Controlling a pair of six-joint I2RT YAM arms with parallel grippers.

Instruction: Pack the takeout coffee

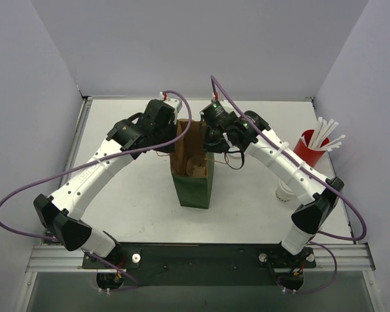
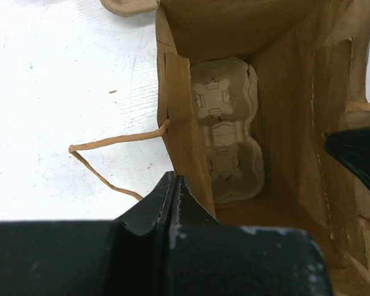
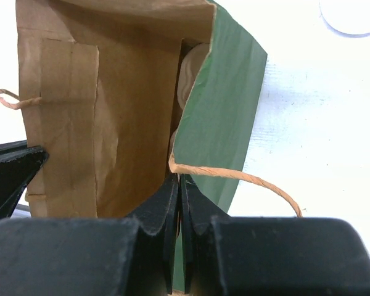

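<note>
Both the left gripper (image 2: 174, 182) and the right gripper (image 3: 179, 180) clamp opposite rims of the green paper bag (image 1: 196, 187); a cup carrier (image 2: 229, 123) lies inside.

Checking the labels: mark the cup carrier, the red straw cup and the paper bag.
cup carrier (image 2: 225, 129): left wrist view, its middle, between the wells.
red straw cup (image 1: 307, 154): top external view, red side wall.
paper bag (image 1: 196, 188): top external view, green outer face.
</note>
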